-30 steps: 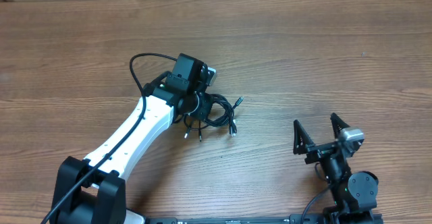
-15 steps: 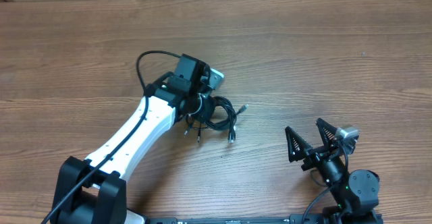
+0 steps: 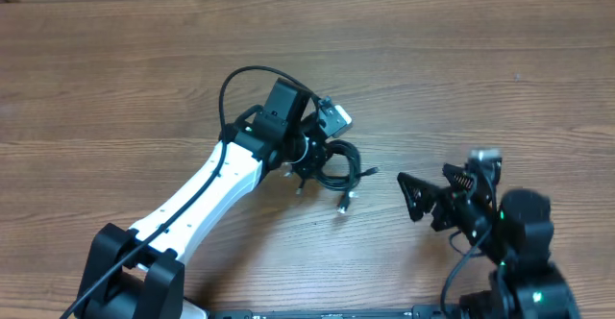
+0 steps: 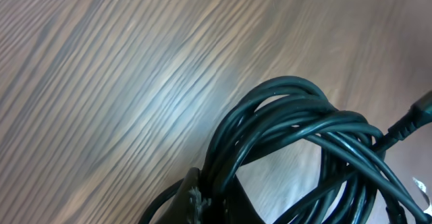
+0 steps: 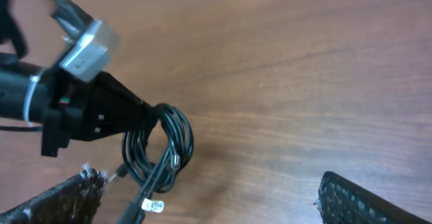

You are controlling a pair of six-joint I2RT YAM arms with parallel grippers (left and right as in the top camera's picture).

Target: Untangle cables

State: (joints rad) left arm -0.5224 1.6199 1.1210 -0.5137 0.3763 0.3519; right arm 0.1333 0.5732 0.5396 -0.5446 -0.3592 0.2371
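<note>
1. Near the middle of the wooden surface (image 3: 500, 79), the cables (image 3: 338, 163) make one small black coiled bundle.
2. The left pincer (image 3: 306, 156) is clamped tight on the left edge of that bundle, and the coil sticks out to the right of its tip.
3. In the left wrist view, several strands (image 4: 290, 126) are pinched together at the bottom edge, then loop up and to the right.
4. Silver-tipped plug ends (image 3: 344, 202) poke out below the coil in the overhead view.
5. The right pincer (image 3: 425, 177) is spread wide and holds nothing. It lies to the right of the bundle, apart from it, with its tips pointing toward it.
6. From the right wrist, the coil (image 5: 158, 150) sits just under the left pincer's tip (image 5: 138, 116), ahead of the right pincer (image 5: 209, 178).
7. Whether the bundle touches the surface cannot be told.
</note>
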